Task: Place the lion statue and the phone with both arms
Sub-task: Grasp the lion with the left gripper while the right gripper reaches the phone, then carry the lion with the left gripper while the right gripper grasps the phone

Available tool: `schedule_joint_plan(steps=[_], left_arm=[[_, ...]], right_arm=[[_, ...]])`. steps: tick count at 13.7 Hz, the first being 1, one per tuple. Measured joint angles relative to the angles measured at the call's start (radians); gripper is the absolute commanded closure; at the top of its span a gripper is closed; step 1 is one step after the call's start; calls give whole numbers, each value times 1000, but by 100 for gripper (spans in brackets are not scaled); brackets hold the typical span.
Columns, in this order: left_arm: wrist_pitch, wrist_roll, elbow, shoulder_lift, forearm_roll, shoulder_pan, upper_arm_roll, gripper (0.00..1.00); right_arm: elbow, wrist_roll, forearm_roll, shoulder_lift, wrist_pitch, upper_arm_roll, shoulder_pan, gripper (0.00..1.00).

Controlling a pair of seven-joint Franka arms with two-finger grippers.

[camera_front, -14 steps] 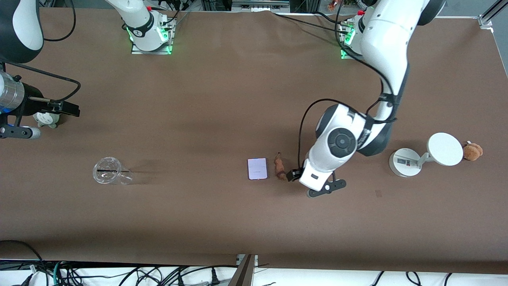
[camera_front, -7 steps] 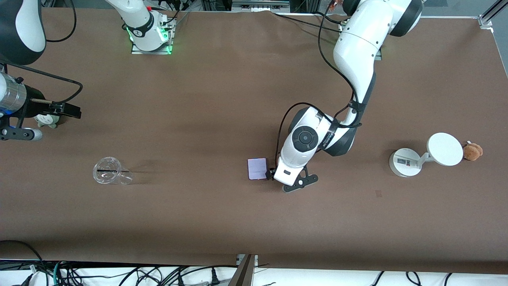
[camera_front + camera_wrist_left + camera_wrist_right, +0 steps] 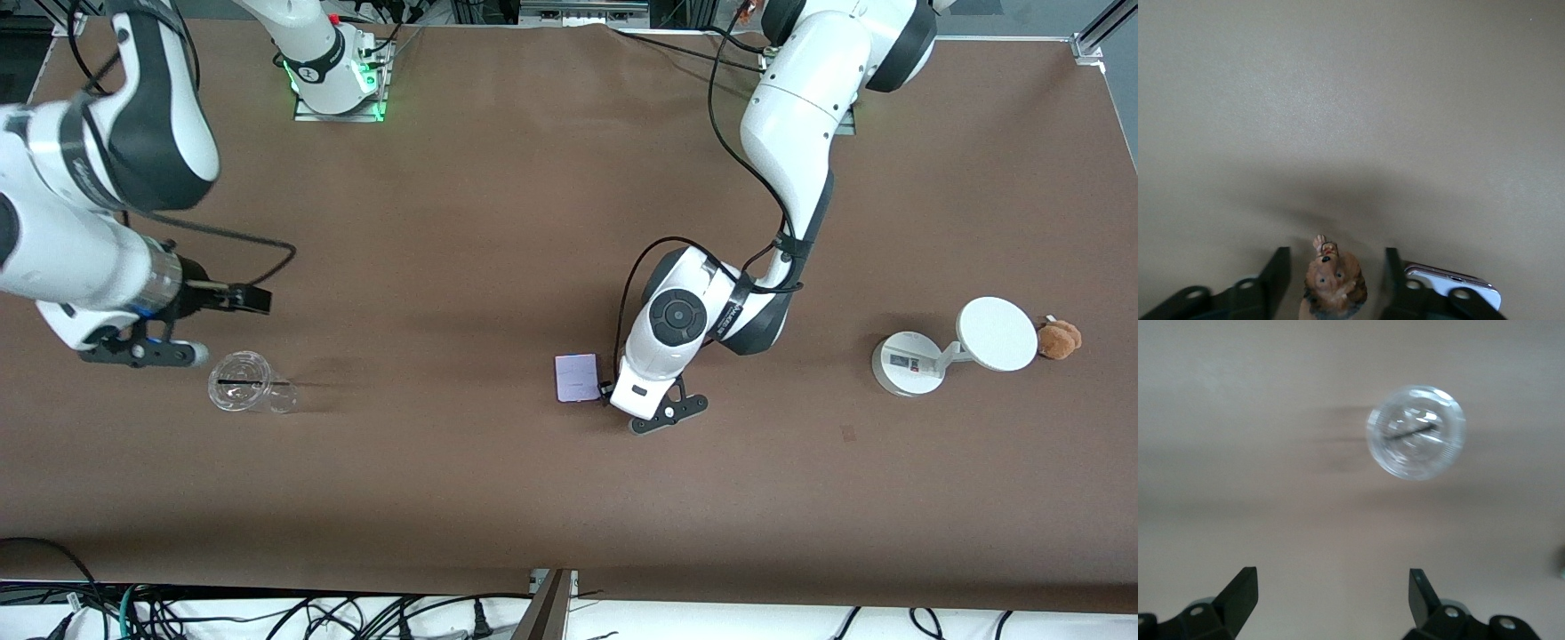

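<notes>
The lion statue (image 3: 1333, 285) shows in the left wrist view, reddish-brown, face toward the camera, between the two fingers of my open left gripper (image 3: 1335, 273) with a gap on each side. In the front view the left hand (image 3: 613, 388) hides it. The phone (image 3: 577, 378), flat and pale lavender, lies on the table right beside that hand; its corner shows next to one finger (image 3: 1457, 287). My right gripper (image 3: 253, 300) is open and empty over the table near a clear cup; its fingers frame bare table (image 3: 1331, 593).
A clear plastic cup (image 3: 244, 382) stands toward the right arm's end, also in the right wrist view (image 3: 1416, 432). A white round stand with a disc (image 3: 916, 363) and a tan plush toy (image 3: 1058, 340) sit toward the left arm's end.
My left gripper moved from beside the lion toward the phone and now straddles the lion, hiding it in the front view. My right arm swung in from the table's end to near the cup.
</notes>
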Motion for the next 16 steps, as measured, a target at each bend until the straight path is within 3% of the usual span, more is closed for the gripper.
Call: schedule_joint_plan(steps=[8,12,16], left_arm=[[-6,23,-22,-53,0,25,9,100],[-10,158,-153,-172,1,90,13,100],[27,293,-385,-334,1,170,18,100]], right_arm=[[2,199,25,172,234,5,221,0],[2,266,25,260,395,6,342,0],[2,306,25,356,621,5,459,0]])
